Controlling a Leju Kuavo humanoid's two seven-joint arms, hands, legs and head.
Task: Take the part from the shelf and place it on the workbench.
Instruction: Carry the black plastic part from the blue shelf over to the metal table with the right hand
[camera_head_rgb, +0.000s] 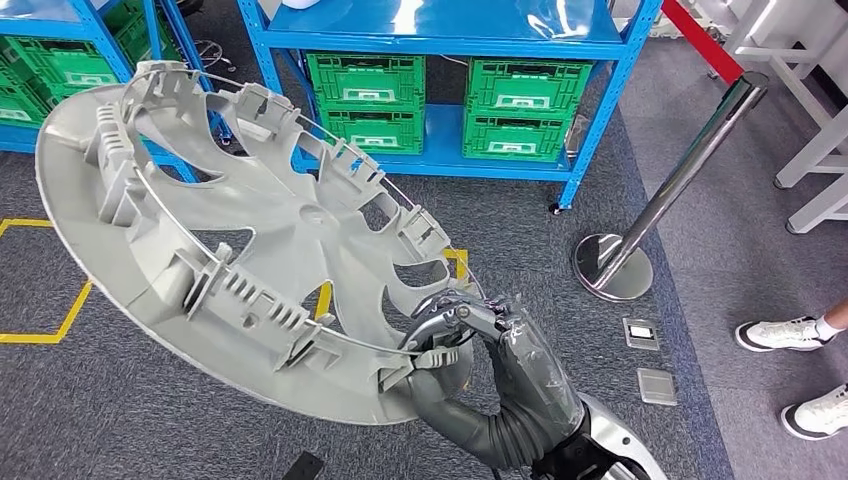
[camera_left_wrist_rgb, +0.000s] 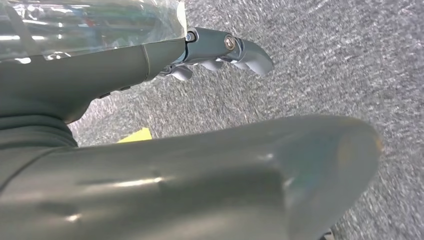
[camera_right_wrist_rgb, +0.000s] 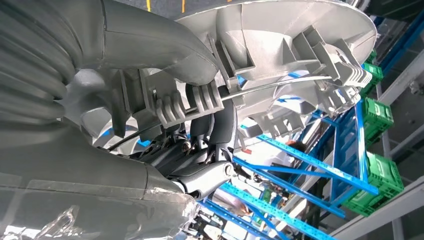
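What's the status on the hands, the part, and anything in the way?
Right hand grips the wheel cover at its rim, off the shelf. Left hand holds nothing. Stanchion post and a person's shoes stand to the right.

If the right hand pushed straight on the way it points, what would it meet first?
Probably the blue shelf with its green crates; the right hand already holds the hubcap, whose far rim would likely arrive first. Depth is unclear.

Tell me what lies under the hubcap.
Under the hubcap show grey carpet and yellow floor tape, seen partly through its openings. The right hand grips its rim. The floor beneath its solid parts is covered.
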